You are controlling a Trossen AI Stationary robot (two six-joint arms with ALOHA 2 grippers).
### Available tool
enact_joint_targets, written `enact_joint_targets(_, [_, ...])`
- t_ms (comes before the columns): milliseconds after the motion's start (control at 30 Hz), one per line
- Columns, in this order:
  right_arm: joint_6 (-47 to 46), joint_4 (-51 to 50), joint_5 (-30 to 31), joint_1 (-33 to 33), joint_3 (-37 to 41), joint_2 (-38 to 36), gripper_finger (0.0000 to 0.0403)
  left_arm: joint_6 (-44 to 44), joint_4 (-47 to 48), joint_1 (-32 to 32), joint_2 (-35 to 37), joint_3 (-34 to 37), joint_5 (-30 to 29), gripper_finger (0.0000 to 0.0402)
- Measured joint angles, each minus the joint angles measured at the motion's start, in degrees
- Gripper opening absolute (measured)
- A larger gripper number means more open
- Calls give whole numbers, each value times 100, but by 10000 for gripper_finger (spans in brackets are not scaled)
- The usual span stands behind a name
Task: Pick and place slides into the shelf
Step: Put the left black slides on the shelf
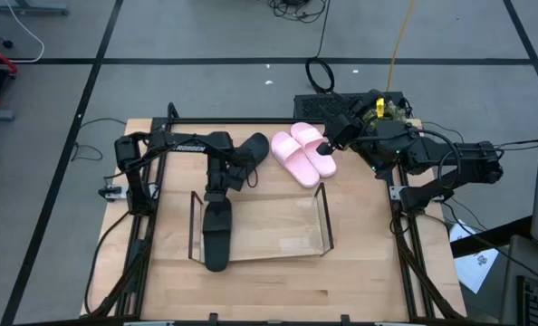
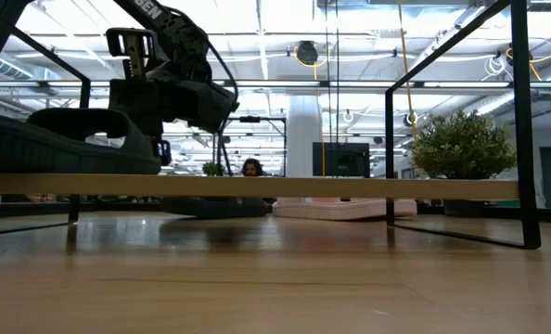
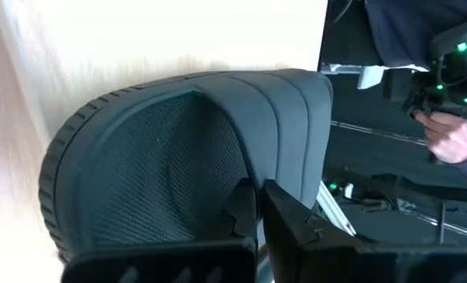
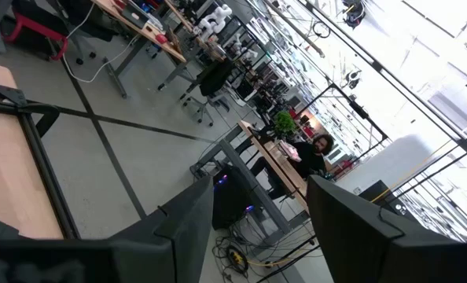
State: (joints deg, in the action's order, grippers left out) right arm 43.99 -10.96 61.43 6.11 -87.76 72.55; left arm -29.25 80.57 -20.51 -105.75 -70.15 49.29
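Observation:
One black slide (image 1: pixel 216 234) lies lengthwise on the left end of the wooden shelf (image 1: pixel 283 237), sole down on the shelf board (image 2: pixel 350 186). My left gripper (image 1: pixel 217 194) is at its far end, shut on it. The second black slide (image 1: pixel 252 152) lies on the table behind the shelf. Next to it, the pink pair (image 1: pixel 298 156) lies side by side. My right gripper (image 1: pixel 329 144) hovers open at the right edge of the pink pair. In its wrist view (image 4: pixel 257 228) it faces the room, with nothing between the fingers. My left gripper (image 3: pixel 259 211) pinches the ribbed strap's edge (image 3: pixel 257 169) of the black slide between its two fingers. It comes from above, from the table's far side. The slide (image 2: pixel 67 139) lies flat on the shelf board.
Thin dark wire frames (image 1: pixel 193 226) (image 1: pixel 326 222) stand at both ends of the shelf. Bare shelf lies to the right of the black slide. Cables and a dark box (image 1: pixel 319 106) sit past the table's far edge. A person's hand (image 3: pixel 452 140) shows beyond the table.

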Motion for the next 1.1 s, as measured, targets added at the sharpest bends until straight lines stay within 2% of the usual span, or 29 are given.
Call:
enact_joint_targets(267, [-2, 0, 0, 0, 1, 0, 196, -213, 425, -97, 2, -94, -16, 1])
enact_joint_targets(400, [-2, 0, 0, 0, 1, 0, 196, -330, 595, -114, 4, -188, -247, 0])
enact_joint_targets(1100, [13, 0, 0, 2, 1, 0, 196, -261, 475, -203, 4, -216, -404, 1])
